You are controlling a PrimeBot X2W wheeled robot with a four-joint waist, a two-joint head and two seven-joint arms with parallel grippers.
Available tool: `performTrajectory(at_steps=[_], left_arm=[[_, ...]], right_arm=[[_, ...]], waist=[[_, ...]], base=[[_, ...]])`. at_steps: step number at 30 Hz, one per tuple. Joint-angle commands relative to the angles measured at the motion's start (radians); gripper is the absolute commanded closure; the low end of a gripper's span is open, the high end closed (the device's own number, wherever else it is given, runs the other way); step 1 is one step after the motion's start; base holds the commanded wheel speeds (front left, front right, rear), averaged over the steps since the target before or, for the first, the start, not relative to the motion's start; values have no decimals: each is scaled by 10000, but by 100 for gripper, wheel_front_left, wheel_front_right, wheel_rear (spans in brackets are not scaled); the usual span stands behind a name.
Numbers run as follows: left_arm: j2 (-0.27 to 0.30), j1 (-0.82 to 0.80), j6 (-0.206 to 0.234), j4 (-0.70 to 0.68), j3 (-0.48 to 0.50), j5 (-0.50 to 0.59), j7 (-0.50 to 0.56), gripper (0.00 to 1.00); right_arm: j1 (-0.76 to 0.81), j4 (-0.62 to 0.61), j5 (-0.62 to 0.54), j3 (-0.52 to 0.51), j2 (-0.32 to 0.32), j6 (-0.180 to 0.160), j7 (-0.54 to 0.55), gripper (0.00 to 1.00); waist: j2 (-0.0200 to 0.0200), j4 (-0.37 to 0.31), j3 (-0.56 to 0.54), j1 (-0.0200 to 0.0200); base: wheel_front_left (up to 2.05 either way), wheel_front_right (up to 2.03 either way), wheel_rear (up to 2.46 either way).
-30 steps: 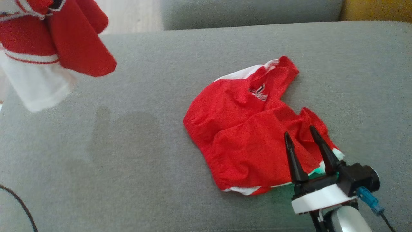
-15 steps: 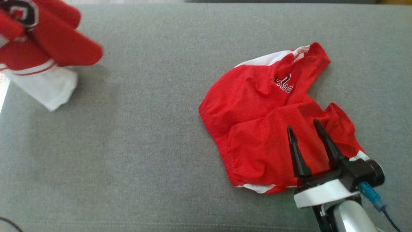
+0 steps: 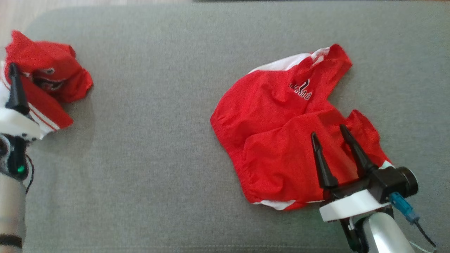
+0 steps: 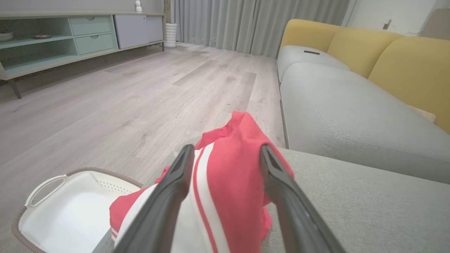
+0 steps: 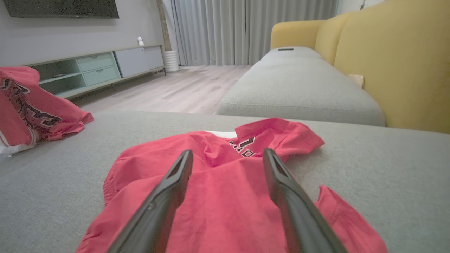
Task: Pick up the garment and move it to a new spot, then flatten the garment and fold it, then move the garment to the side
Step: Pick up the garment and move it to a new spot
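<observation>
**Position of work.** The jersey [image 3: 45,75], red with white panels and taken here as the garment in hand, lies bunched at the far left edge of the grey sofa seat [image 3: 158,123]. Part of it sits close to the seat's rim, and a white basket [image 4: 63,211] stands on the floor below.

**Left tool** [image 4: 226,151]. The fingers are spread and straddle the cloth without pinching it. In the left wrist view the red and white folds sit between them.

**Right tool** [image 3: 327,130]. The fingers are spread and hold nothing. It hovers over the near right part of a separate pair of red shorts [image 3: 281,140], well apart from the jersey.

**Governing relation.** The jersey lies directly at the left tool, so the left arm is much the nearer. The heap is too crumpled to show a long axis. Bare seat lies between the jersey and the shorts — judged the likely room for flattening. A hem or shoulder edge probably has to be found first, before any spreading.
</observation>
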Motion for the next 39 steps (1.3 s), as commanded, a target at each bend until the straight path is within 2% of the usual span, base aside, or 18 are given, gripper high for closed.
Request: performTrajectory(at_steps=[1,8,15,18,21,27,34,39], left_arm=[[539,-170,-36,-454,312,48,-82,0],[-278,2295,106,-3224,1050,856,-90,0],[-1806,5018,595,-5976,1433,1889,-92,0],[-2649,5968,845,-6859,1488,2297,-92,0],[-3091,6817,1064,-7634,1326,2852,-92,0],[-3338,8110,1590,-8618,555,3806,-93,0],[-3366,8990,2142,-8326,-30,3663,-93,0],[-3368,9080,2256,-8179,-413,3685,-93,0]], right_arm=[[-64,-279,5,278,-25,75,-63,0],[306,-137,139,339,61,75,-63,0],[537,26,276,379,86,75,-63,0],[616,49,396,323,88,75,-63,0],[748,15,464,198,89,75,-63,0],[1100,51,461,129,90,75,-63,0],[1359,169,424,212,90,75,-63,0],[1440,216,450,276,90,75,-63,0]], waist=[[0,-134,-345,0],[0,-643,-1642,0],[0,-1242,-2385,0],[0,-1520,-2572,0],[0,-1723,-2725,0],[0,-1802,-2989,0],[0,-1664,-3233,0],[0,-1524,-3344,0]], base=[[0,0,0],[0,0,0],[0,0,0],[0,0,0],[0,0,0],[0,0,0],[0,0,0],[0,0,0]])
